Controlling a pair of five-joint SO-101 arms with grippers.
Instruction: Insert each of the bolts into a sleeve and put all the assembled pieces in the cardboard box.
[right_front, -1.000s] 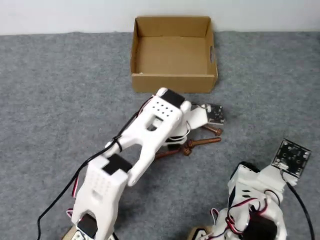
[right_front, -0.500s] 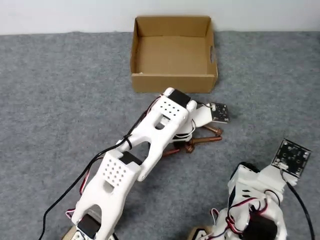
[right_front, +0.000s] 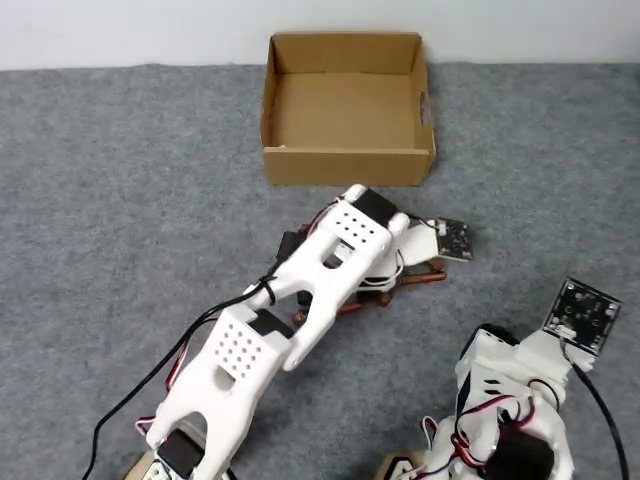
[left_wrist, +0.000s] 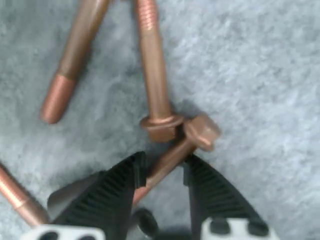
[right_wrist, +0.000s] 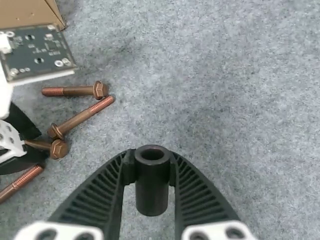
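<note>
Several copper bolts (left_wrist: 152, 75) lie loose on the grey carpet in front of the cardboard box (right_front: 345, 165). My left gripper (left_wrist: 162, 160) is down over them, open, its black fingers (left_wrist: 122, 187) straddling the shaft of one bolt (left_wrist: 170, 157) just behind its hex head. That bolt rests on the carpet against another bolt's head. In the high view the left arm (right_front: 350, 235) stretches over the bolt pile (right_front: 425, 274). My right gripper (right_wrist: 151, 157) is shut on a black sleeve (right_wrist: 151, 180), held upright above bare carpet to the right of the bolts (right_wrist: 82, 117).
The box is open-topped and stands at the table's far edge by the white wall. The left arm's camera board (right_wrist: 35, 52) hangs over the bolts. The right arm (right_front: 510, 400) is folded at the near right. Grey carpet lies open on both sides.
The left arm has moved to the right, coming down over the bolt pile. The right arm with the sleeve has not moved.
</note>
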